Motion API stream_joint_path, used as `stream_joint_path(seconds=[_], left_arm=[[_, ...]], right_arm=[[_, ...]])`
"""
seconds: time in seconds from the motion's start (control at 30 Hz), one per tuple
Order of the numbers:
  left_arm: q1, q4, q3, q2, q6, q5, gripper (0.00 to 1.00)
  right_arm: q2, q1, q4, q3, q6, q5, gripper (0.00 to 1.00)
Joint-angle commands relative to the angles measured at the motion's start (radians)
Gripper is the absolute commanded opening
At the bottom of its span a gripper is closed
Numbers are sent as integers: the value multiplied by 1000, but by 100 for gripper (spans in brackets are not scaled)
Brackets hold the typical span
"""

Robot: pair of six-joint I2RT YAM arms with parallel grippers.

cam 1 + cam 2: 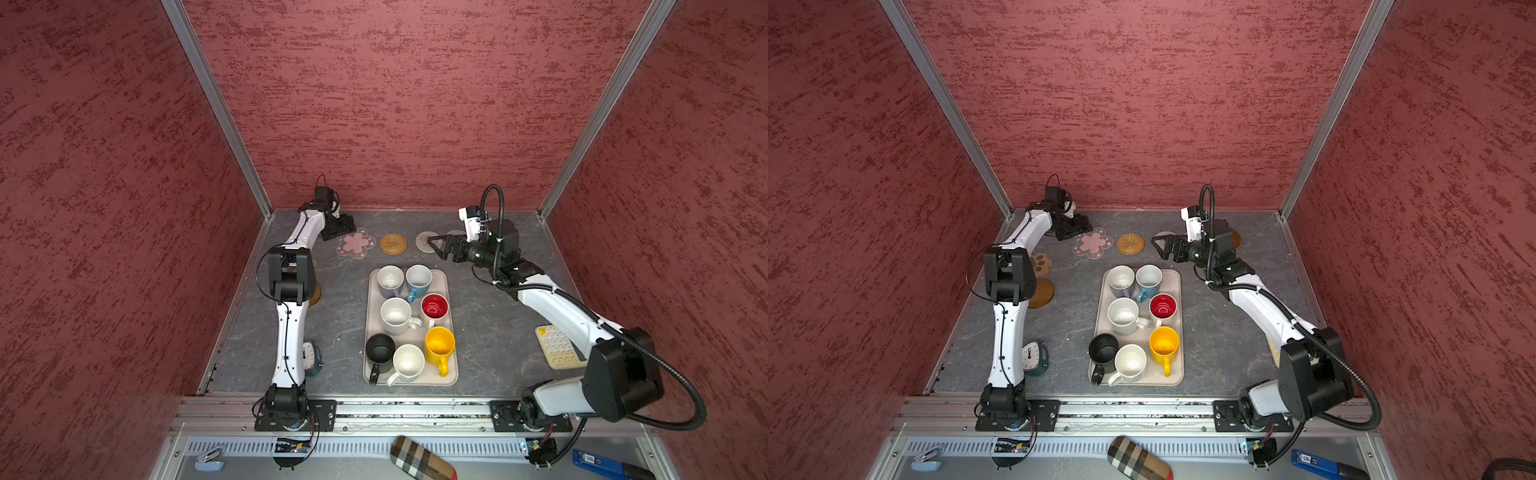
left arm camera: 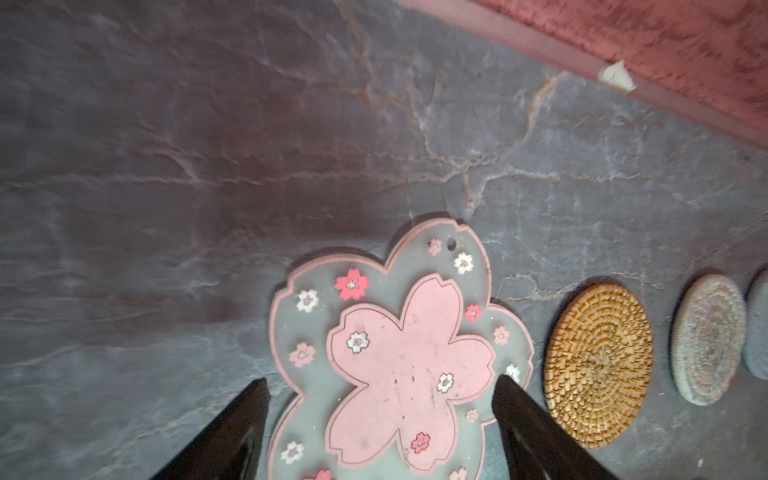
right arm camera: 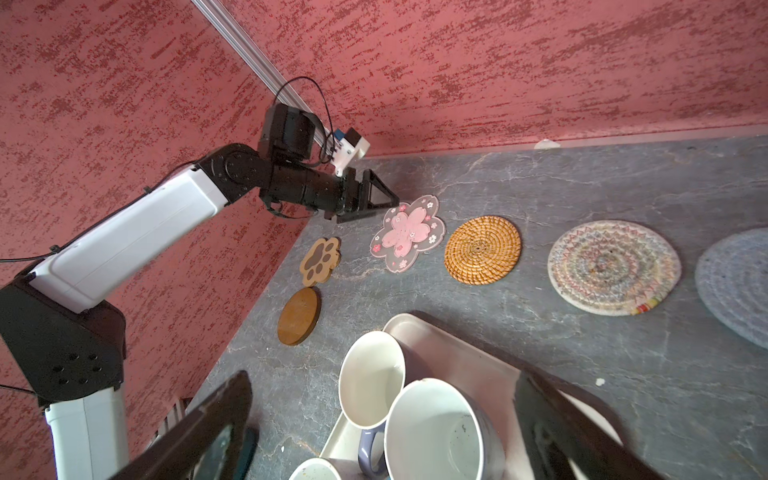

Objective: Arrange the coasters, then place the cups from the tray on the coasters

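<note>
Along the back of the table lie the coasters: pink flower (image 1: pixel 356 243), rattan (image 1: pixel 393 243), whitish woven (image 1: pixel 424 239) and grey-lavender (image 3: pixel 735 282). A paw coaster (image 1: pixel 1040 262) and a brown disc (image 1: pixel 1042 293) lie at the left. My left gripper (image 2: pixel 382 384) is open, its fingers straddling the flower coaster (image 2: pixel 399 365), which lies flat. The tray (image 1: pixel 453 376) holds several cups, among them lavender-grey (image 1: pixel 390 280), light blue (image 1: pixel 417 280) and yellow (image 1: pixel 439 345). My right gripper (image 3: pixel 384 376) is open, hovering by the tray's far end with nothing in it.
A cream calculator (image 1: pixel 559 347) lies at the right under the right arm. A small clock (image 1: pixel 311 357) stands beside the left arm. The red back wall runs close behind the coasters. A plaid case (image 1: pixel 419 459), a stapler (image 1: pixel 210 459) and a blue tool (image 1: pixel 598 461) lie below the front rail.
</note>
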Motion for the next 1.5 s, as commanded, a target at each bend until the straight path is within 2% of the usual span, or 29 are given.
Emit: stream_joint_path(seconds=[0.0, 0.57, 1.0, 1.27, 1.47], left_arm=[[-7, -12, 80, 52, 1, 35, 85], [-4, 6, 97, 131, -31, 113, 83], [-59, 67, -106, 42, -15, 120, 80], [-88, 159, -286, -45, -30, 133, 79], [-84, 166, -305, -61, -42, 126, 80]], right_arm=[[22, 6, 27, 27, 1, -15, 99], [39, 5, 13, 32, -1, -11, 99], [-18, 5, 20, -2, 7, -10, 99], [-29, 5, 29, -13, 15, -16, 99], [-31, 5, 32, -14, 17, -22, 99]])
